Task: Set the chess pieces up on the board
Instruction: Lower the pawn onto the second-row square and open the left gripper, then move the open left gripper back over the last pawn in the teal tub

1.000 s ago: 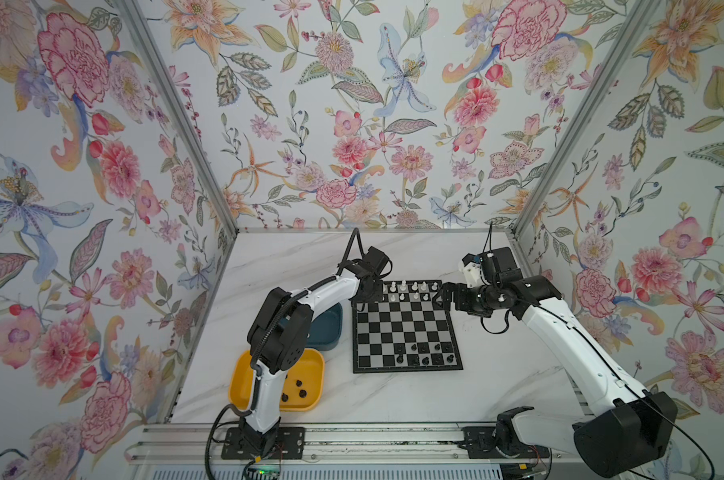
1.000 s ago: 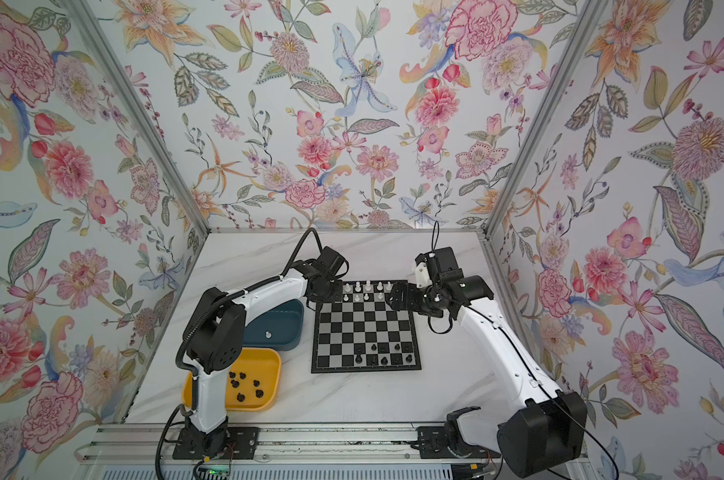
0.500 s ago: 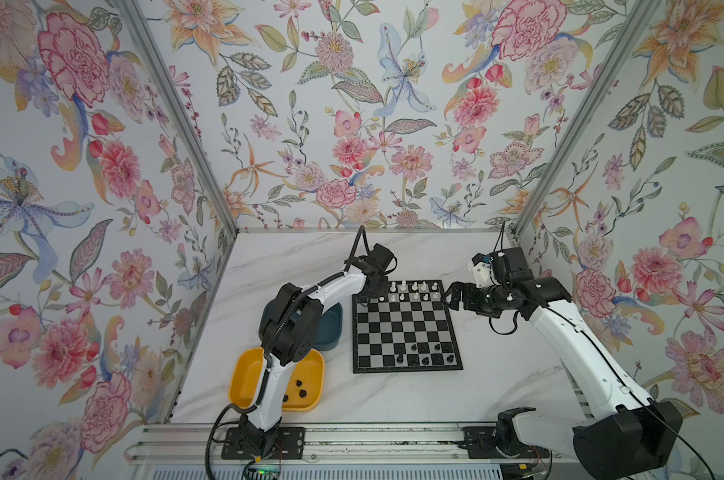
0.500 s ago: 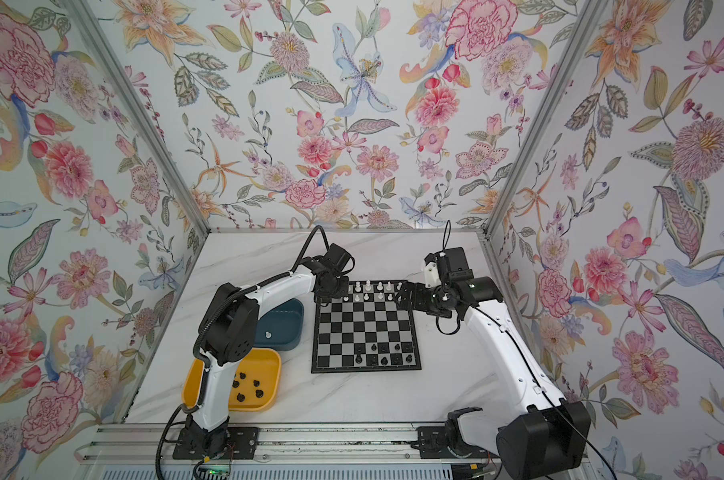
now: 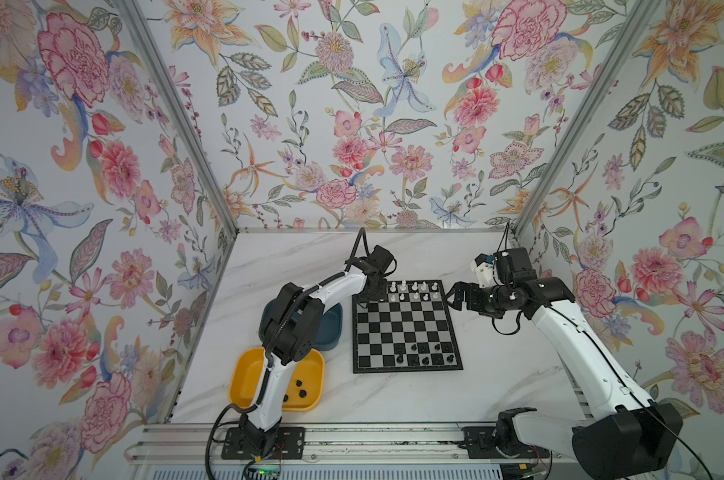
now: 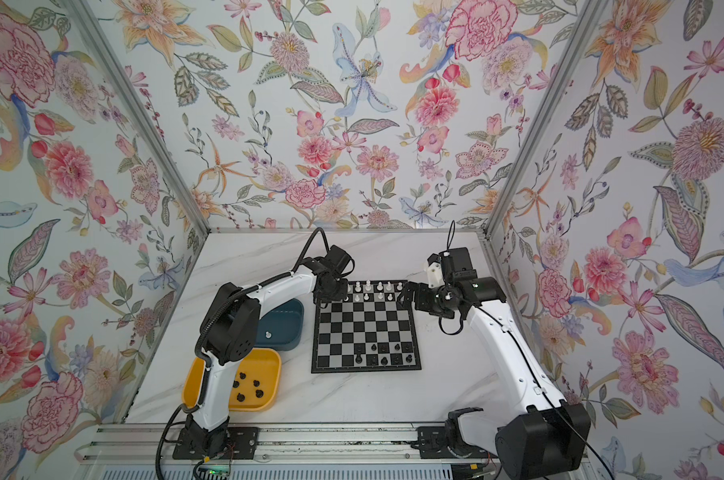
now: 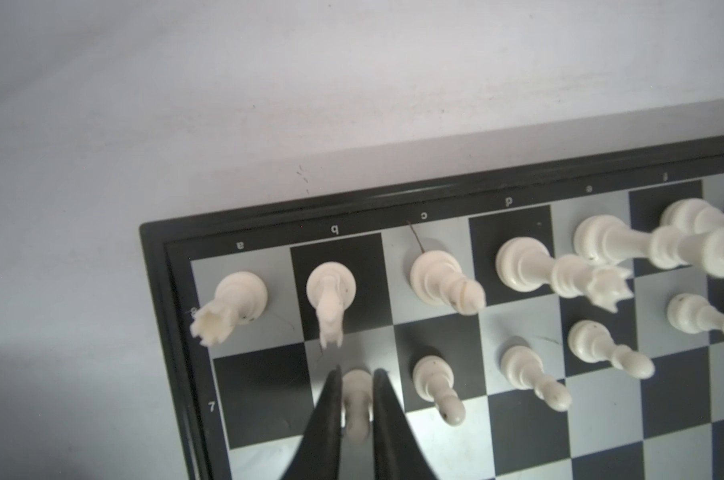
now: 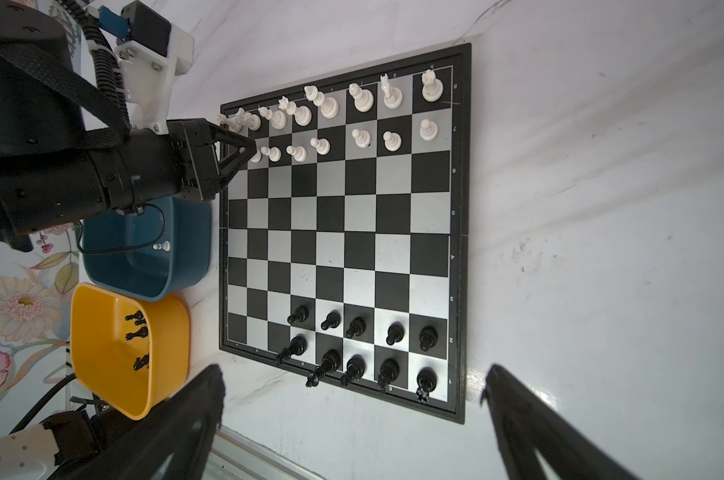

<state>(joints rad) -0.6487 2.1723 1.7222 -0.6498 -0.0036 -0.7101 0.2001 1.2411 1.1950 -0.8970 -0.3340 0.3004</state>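
One white pawn (image 7: 357, 399) stands on sq. b7 of the board (image 7: 260, 399), L gripper (image 7: 357, 374) jaws close either side (gripping or freed: cannot tell), filling the pawn row; R gripper (image 5: 455, 296), wide open & empty, hangs off-board, prob. keeping clear.

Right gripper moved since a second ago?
Yes: the right gripper has backed off slightly to the right, away from the board's far right corner, jaws open.

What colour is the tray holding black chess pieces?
The rounded tray is yellow, clearest in the right wrist view.
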